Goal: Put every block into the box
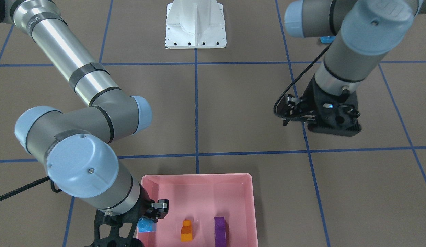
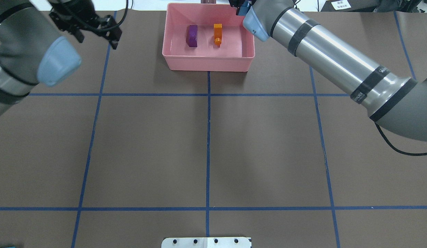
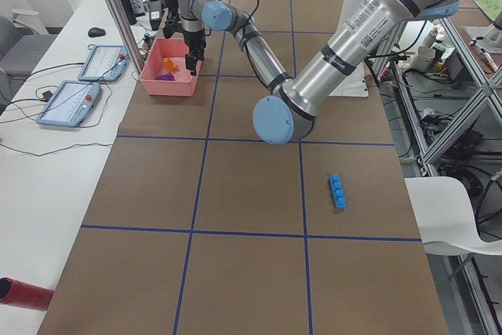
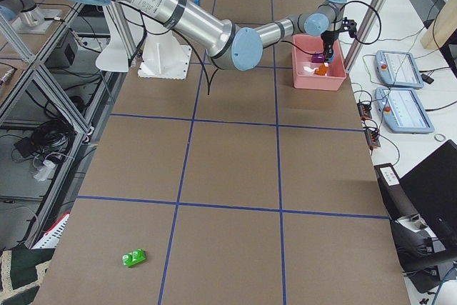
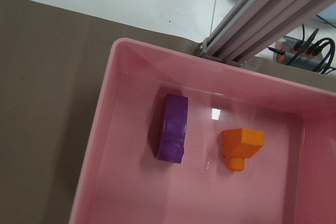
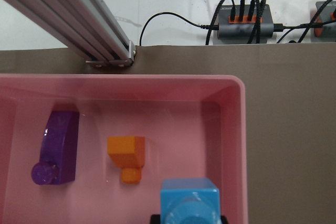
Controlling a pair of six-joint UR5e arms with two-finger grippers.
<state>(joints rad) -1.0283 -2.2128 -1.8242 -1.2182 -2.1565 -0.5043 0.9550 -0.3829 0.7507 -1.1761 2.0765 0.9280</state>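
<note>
The desk (image 2: 148,144) carries the box (image 2: 208,63) at mid far edge. The left fingers (image 2: 113,36) hang beside it, wide open. A long blue block (image 3: 337,191) lies near the robot-side edge, leftward. The purple block (image 2: 192,35) and orange block (image 2: 217,32) lie in the box, and the green block (image 4: 134,257) lies near the right robot-side corner. The right fingers (image 1: 151,216) pinch the small blue block (image 6: 189,200) above the box's right end.
</note>
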